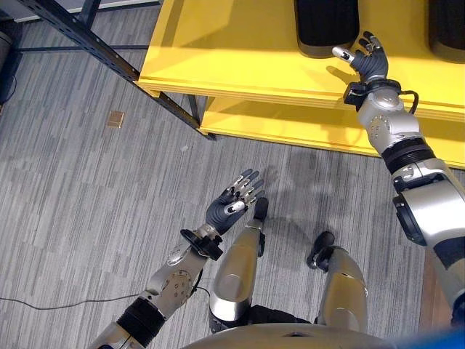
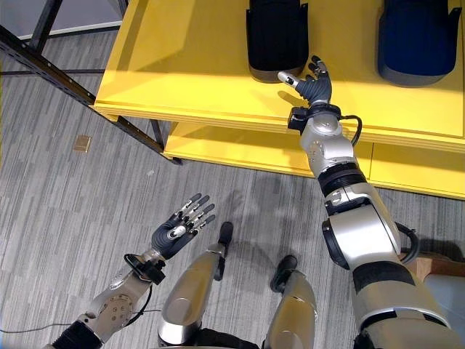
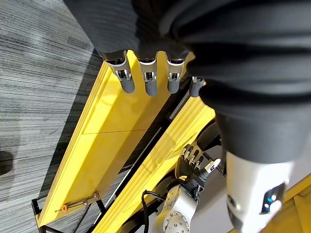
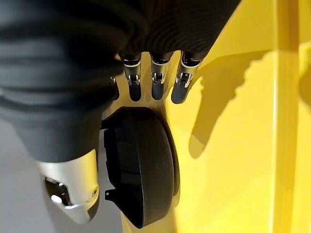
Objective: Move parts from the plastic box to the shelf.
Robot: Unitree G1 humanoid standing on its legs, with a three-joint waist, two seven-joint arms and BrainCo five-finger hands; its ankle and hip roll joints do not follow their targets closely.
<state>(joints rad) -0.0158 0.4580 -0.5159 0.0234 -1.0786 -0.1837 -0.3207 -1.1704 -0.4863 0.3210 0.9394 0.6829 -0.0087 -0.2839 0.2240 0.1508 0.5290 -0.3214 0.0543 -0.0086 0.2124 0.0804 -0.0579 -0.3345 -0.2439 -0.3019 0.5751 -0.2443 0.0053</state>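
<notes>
A black ribbed part (image 1: 325,29) stands on the top board of the yellow shelf (image 1: 218,51). To its right on the same board stands a blue part (image 2: 418,40). My right hand (image 1: 367,62) is raised over the shelf just right of the black part, a little apart from it, open and holding nothing. In the right wrist view its straight fingers (image 4: 153,85) show above the black part (image 4: 146,174). My left hand (image 1: 232,203) hangs open and palm inward over the grey floor, well in front of the shelf, with nothing in it.
A lower yellow board (image 1: 290,131) runs under the top one. A dark metal rack post (image 1: 80,36) slants across the floor at the left. A small brown square (image 1: 115,118) lies on the grey carpet.
</notes>
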